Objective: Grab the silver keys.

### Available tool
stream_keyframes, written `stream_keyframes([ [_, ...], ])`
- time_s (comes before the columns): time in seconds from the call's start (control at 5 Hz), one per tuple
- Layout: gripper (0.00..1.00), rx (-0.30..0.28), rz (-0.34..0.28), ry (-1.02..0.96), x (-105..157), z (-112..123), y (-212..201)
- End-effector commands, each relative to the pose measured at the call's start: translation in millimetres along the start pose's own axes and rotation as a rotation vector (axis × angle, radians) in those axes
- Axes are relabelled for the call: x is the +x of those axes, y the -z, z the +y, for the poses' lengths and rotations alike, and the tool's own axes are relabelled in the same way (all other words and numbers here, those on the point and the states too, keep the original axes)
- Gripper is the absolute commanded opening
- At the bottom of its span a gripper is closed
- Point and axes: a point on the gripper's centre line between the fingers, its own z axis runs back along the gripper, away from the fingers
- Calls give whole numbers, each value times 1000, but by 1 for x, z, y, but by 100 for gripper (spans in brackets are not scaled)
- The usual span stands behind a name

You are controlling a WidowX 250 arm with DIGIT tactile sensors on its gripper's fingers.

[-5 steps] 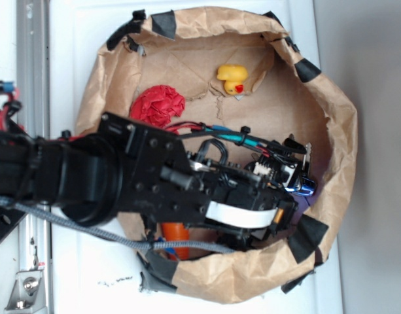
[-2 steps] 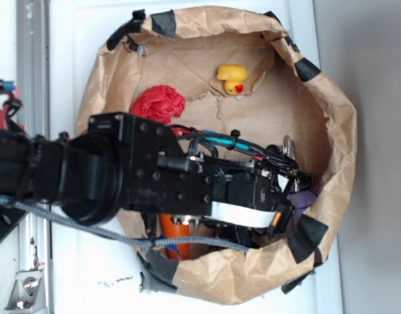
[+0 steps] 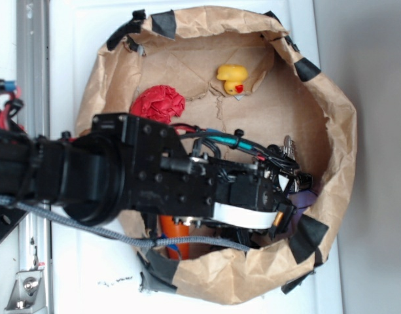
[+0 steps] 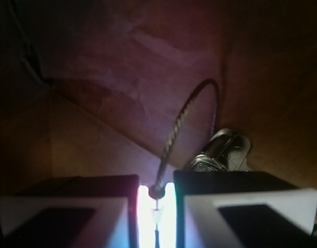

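Observation:
The silver keys [image 3: 288, 145] lie at the right side of the brown paper bag [image 3: 341, 131], mostly hidden under my arm. In the wrist view their twisted wire loop [image 4: 175, 132] arches up from between my fingers, and a grey metal key head [image 4: 223, 150] shows just beyond the right finger [image 4: 241, 206]. My gripper [image 4: 156, 206] is low in the bag, and its jaws stand close together with the end of the wire in the narrow bright gap. From outside, the gripper [image 3: 290, 180] sits right over the keys.
A yellow rubber duck [image 3: 231, 80] rests at the back of the bag. A red crumpled ball [image 3: 157, 104] sits at the left, an orange carrot-like toy [image 3: 174, 235] under my arm, and something purple [image 3: 306, 196] near the right bag wall.
The gripper has dropped lower toward the bag floor and shifted slightly left, closing in on the keys. The last half second shows almost no motion.

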Motion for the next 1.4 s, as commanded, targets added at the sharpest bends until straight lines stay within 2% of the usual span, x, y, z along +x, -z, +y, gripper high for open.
stream_keyframes([
  [0.0, 0, -259, 65, -169, 3, 51, -74],
  [0.2, 0, -471, -103, -199, -4, 81, -116],
  [0.4, 0, -541, -155, -233, -11, 88, -107],
  [0.6, 0, -430, -82, -216, -6, 74, -98],
  [0.8, 0, -369, 16, -148, -11, 57, -97],
  [1.0, 0, -288, 228, -81, -27, 40, -112],
  [1.2, 0, -211, 366, -92, -28, 38, -119],
])
